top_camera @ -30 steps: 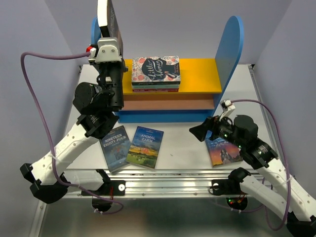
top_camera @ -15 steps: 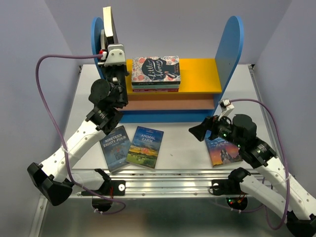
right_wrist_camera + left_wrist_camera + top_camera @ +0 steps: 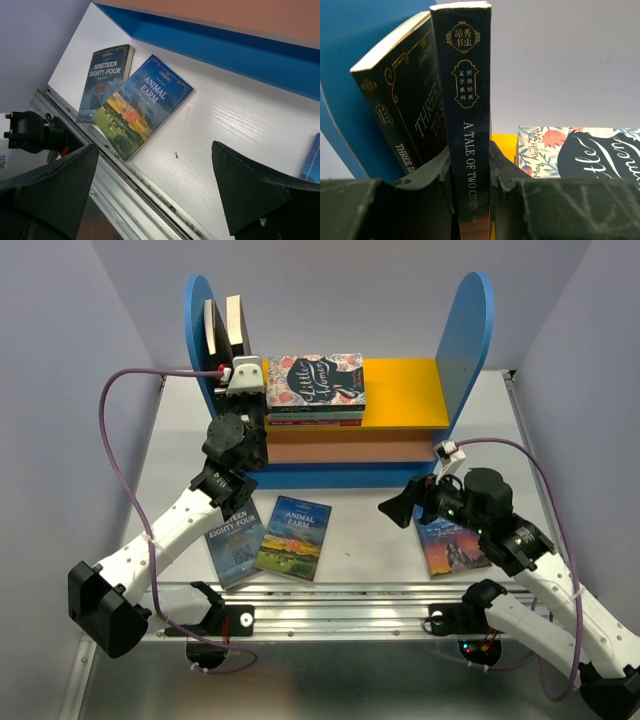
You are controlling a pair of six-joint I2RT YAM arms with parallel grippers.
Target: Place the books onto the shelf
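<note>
Heads up, your left claw (image 3: 470, 167) is clamped on A Tale of Two Cities (image 3: 466, 90), holding it upright at the shelf's (image 3: 410, 390) left end. Just left of the claw, Three Days to See (image 3: 407, 115) leans on the blue side panel (image 3: 350, 55). Little Women (image 3: 580, 152) lies flat to its right. Your right claw (image 3: 155, 160) hangs wide apart above the table (image 3: 225, 125). Nineteen Eighty-Four (image 3: 102, 80) and Animal Farm (image 3: 142, 102) lie ahead-left of it.

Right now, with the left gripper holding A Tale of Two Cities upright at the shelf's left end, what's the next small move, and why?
Probably move the book left against its neighbour first, then open the left gripper and let go: A Tale of Two Cities stands upright beside Three Days to See, which leans on the blue side panel. Its foot is hidden, so release gently.
</note>
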